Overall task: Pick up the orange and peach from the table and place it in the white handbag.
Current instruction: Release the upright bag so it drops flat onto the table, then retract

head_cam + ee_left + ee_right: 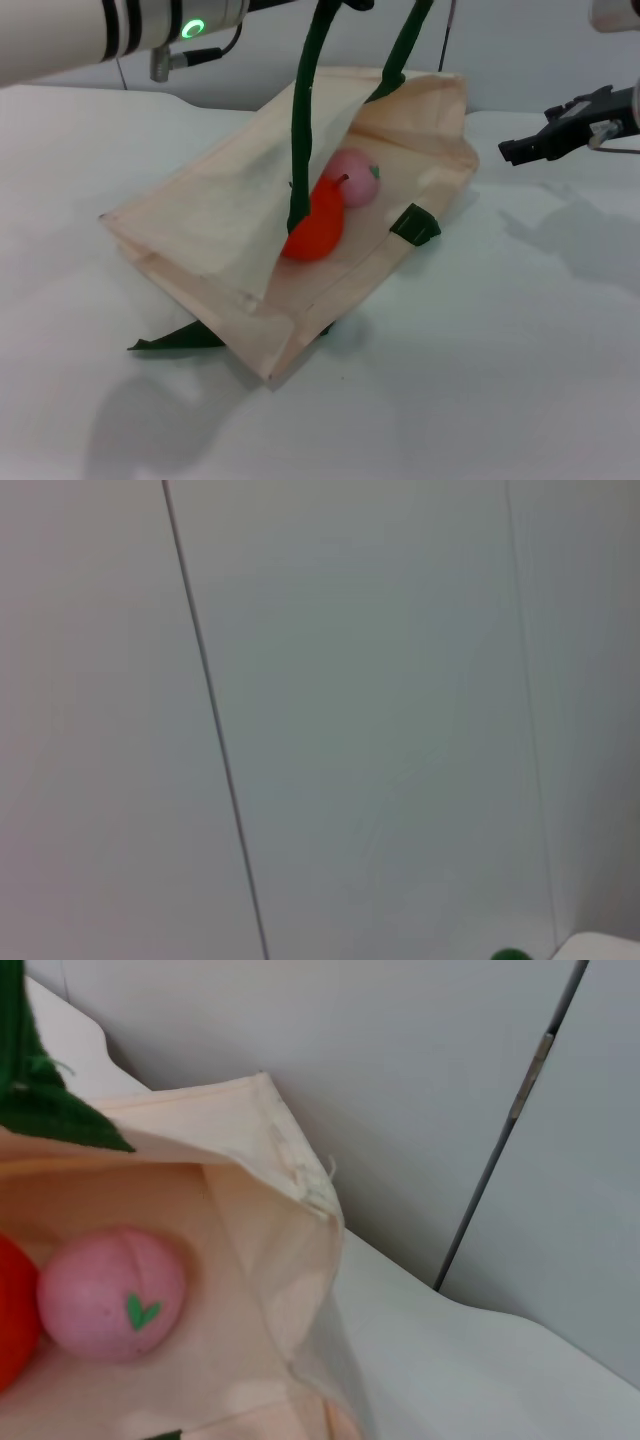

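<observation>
The large cream fabric tote, the white handbag (230, 240), lies on the white table (480, 380) with its mouth held up and open toward the right by its dark green rope-like handles (303, 120), which rise out of the top of the head view. Inside the opening, the bright orange-red round toy orange (315, 228) and the pale pink round toy peach (352, 178) with its small green leaf mark rest touching each other, the peach farther back. The bag's upper rim stands well clear of both fruits.

The right gripper (512, 150) hovers outside the bag, to its right and apart from the rim, its dark fingers wide apart and holding nothing. Bare tabletop spreads around it and in front of the bag.

The left arm (110, 30) crosses the upper left; whether its claw is apart or together cannot be told.

No writing or label is legible on the bag or fruits.
</observation>
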Robot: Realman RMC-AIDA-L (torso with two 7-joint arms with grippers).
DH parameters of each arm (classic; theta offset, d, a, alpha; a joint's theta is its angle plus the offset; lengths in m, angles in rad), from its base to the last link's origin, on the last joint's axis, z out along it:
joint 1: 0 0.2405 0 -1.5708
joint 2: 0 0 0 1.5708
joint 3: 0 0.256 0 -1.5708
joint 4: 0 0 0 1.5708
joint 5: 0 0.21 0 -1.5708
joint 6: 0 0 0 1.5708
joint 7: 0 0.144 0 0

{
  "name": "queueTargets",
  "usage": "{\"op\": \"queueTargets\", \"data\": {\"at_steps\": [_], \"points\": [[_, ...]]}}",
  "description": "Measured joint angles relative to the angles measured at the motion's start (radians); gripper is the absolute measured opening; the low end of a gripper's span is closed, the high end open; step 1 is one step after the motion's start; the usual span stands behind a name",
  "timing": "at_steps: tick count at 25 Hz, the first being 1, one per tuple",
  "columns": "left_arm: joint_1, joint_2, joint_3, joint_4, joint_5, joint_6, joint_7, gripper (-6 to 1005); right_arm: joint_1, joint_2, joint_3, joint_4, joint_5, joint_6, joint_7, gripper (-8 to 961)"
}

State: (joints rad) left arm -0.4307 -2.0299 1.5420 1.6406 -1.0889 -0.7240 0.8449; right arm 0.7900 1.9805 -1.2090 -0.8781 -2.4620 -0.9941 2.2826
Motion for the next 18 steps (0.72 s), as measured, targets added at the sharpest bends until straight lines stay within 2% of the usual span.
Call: {"op": "queueTargets", "data": {"at_steps": [11,18], "points": [[0.041,0.000,-0.010,-0.052,-0.266,0.004,0.249,431,-0.005,0.002,0.005,-0.006,0.000,-0.010,0.000,836],[0.049,-0.001,-0.011,-0.088,-0.344,0.000,0.326,431,-0.001,0.004,0.005,0.001,0.000,-0.012,-0.002,836]]}}
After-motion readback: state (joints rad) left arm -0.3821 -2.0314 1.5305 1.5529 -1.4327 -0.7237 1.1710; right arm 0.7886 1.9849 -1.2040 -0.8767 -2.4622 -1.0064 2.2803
